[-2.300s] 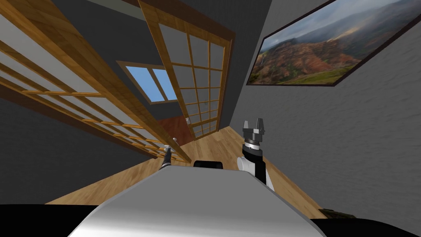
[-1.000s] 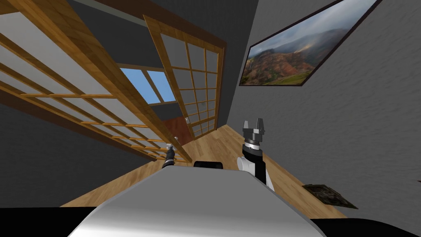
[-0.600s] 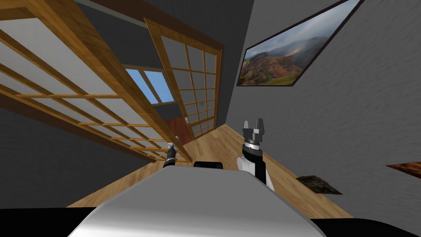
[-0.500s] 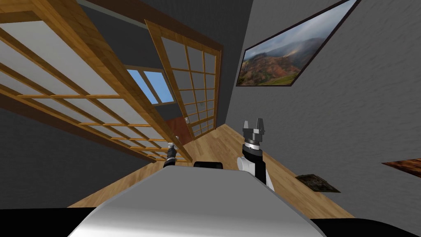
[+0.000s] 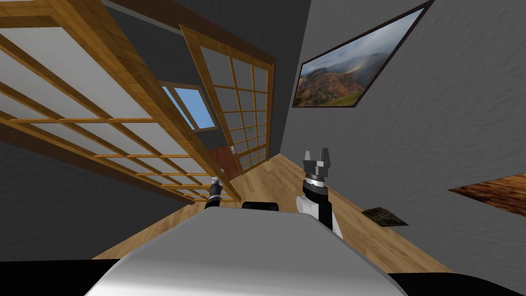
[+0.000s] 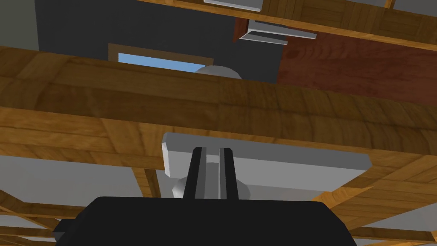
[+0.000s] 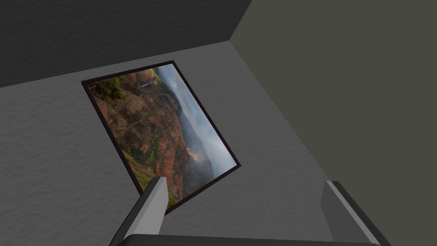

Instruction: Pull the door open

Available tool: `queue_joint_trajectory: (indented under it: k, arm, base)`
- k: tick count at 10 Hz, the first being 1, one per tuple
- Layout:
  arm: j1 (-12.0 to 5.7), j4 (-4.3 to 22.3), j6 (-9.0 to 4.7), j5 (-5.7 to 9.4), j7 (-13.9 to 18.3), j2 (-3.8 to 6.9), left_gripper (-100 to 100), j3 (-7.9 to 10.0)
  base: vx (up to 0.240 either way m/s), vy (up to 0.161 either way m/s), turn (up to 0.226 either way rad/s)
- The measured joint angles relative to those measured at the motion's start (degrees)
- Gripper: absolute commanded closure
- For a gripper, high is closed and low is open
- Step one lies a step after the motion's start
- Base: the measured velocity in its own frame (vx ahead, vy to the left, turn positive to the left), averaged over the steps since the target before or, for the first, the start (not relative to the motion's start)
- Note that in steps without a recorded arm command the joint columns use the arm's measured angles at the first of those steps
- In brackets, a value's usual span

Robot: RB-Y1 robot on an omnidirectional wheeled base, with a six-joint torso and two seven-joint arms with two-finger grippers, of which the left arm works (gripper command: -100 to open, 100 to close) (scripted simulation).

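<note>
Checking the door (image 5: 136, 77), Sam. Where is it, how does it look?

Left of me in the head view, Kim, standing at a slant, free edge just beside my left arm. Warm brown wood frame with plain grain, thin wood lattice bars, flat pale grey panes between. All straight rectangles.

Hardware?

The handle (image 6: 178, 188) sits on the wood stile (image 6: 128, 102) by the free edge. Matte light grey: flat rectangular backplate (image 6: 277, 164) with square corners, round knob standing off it. A second grey dome (image 6: 217, 71) shows past the door's edge, on the far face.

Left side?

The left gripper (image 6: 212, 168) is on the handle, fingers (image 6: 198, 171) drawn close together, pressing the knob's neck from both sides.

Right one?

The right gripper (image 5: 316, 156) is raised ahead of me, well apart from the door, blades (image 7: 158, 205) spread wide, nothing between them.

Around it?

A second lattice leaf (image 5: 241, 103), same wood and grey panes, stands further back at the wall corner. Between the leaves: a wood-framed window (image 5: 195, 105) showing blue, a reddish-brown wood panel (image 5: 222, 160) low down. The floor (image 5: 277, 180) is light wood planks. The rough grey wall (image 5: 436, 144) on the right carries a dark-framed landscape picture (image 5: 339, 77). A small dark flat mat (image 5: 384, 216) lies on the floor beside that wall.
</note>
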Motion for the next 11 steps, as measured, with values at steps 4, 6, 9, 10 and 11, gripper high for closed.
queue_joint_trajectory:
  k: [4,6,9,10,11]
  arm:
    - [-0.12,-0.4,-0.34,1.34,5.3,0.39,-100,-2.15]
    - [-0.43,-0.2,-0.23,1.99,7.7,-0.23,-100,-3.64]
    - [-0.55,-1.0,-0.25,3.74,12.1,-0.07,-100,-4.94]
    - [-0.35,-1.5,-0.21,4.02,13.2,-0.04,-100,-5.20]
    - [-0.26,-2.1,0.02,4.57,14.2,-0.19,-100,-5.44]
  base:
    - [-0.097,0.025,-0.138]
    - [-0.096,0.028,-0.088]
    - [-0.081,0.039,-0.079]
    - [-0.067,0.023,-0.048]
    - [-0.055,0.024,-0.031]
